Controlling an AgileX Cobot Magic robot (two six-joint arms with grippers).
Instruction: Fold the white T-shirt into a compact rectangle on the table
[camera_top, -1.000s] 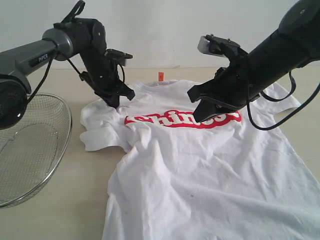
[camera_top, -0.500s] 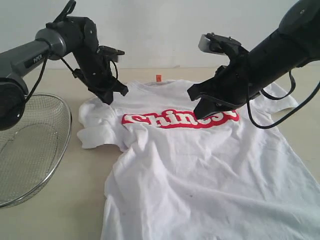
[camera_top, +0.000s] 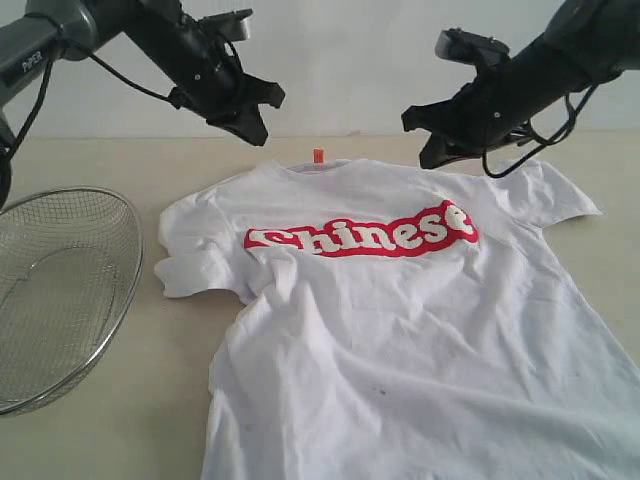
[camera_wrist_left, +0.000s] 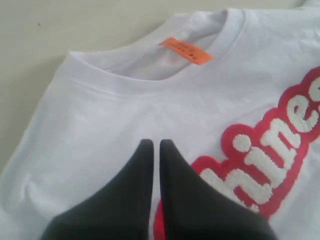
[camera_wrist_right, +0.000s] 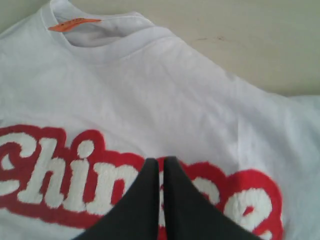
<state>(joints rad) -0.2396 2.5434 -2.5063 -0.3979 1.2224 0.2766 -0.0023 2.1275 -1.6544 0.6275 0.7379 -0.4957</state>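
On the table (camera_top: 175, 380), white T-shirt (camera_top: 400, 330)

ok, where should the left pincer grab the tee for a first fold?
Likely the sleeve by the basket, at its outer edge, coming down from that side. The tee lies flat, face up, but that sleeve is bunched, giving a ridge to bite. The left pincer is shut; open it first.

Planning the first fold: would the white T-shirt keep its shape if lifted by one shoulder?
Probably not: the white T-shirt lies wrinkled and bunched, so it would likely drape limply. Pushed across the table, it may bunch rather than slide.
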